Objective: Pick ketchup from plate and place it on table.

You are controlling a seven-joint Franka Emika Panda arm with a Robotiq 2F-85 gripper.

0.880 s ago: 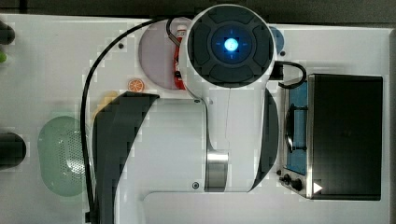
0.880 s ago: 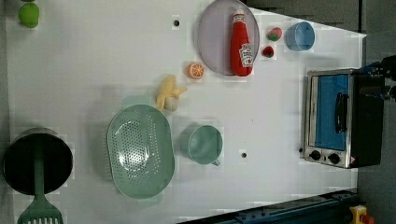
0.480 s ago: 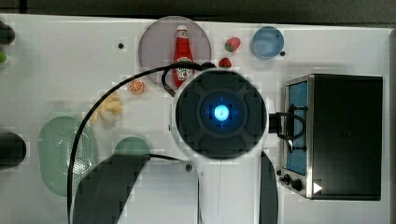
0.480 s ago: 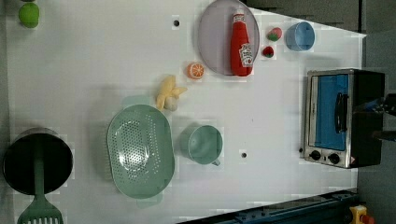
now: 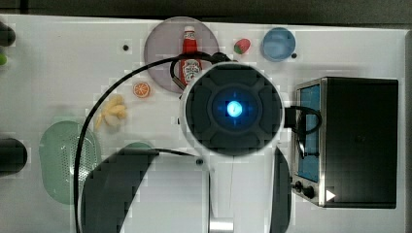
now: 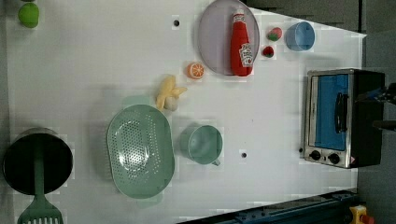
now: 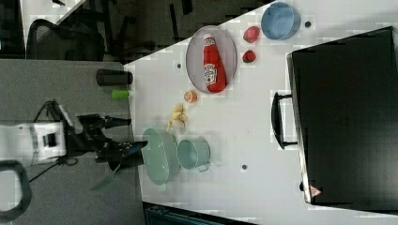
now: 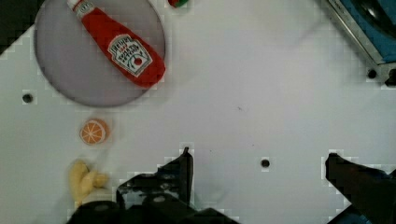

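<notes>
White bench (image 6: 93,56): plate (image 6: 212,37) w/ ketchup (image 6: 241,44) lying flat (cap outward); green basket (image 6: 140,149), cup (image 6: 203,144); end effector (image 8: 259,163) spread, holding nothing.

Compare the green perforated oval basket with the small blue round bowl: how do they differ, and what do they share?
The green perforated oval basket is larger than the small blue round bowl. The basket is oval and dotted with holes; the bowl is round with plain walls. In the left view the basket sits lower left, the bowl at the upper right by the strawberry. Both stand on the white table.
</notes>
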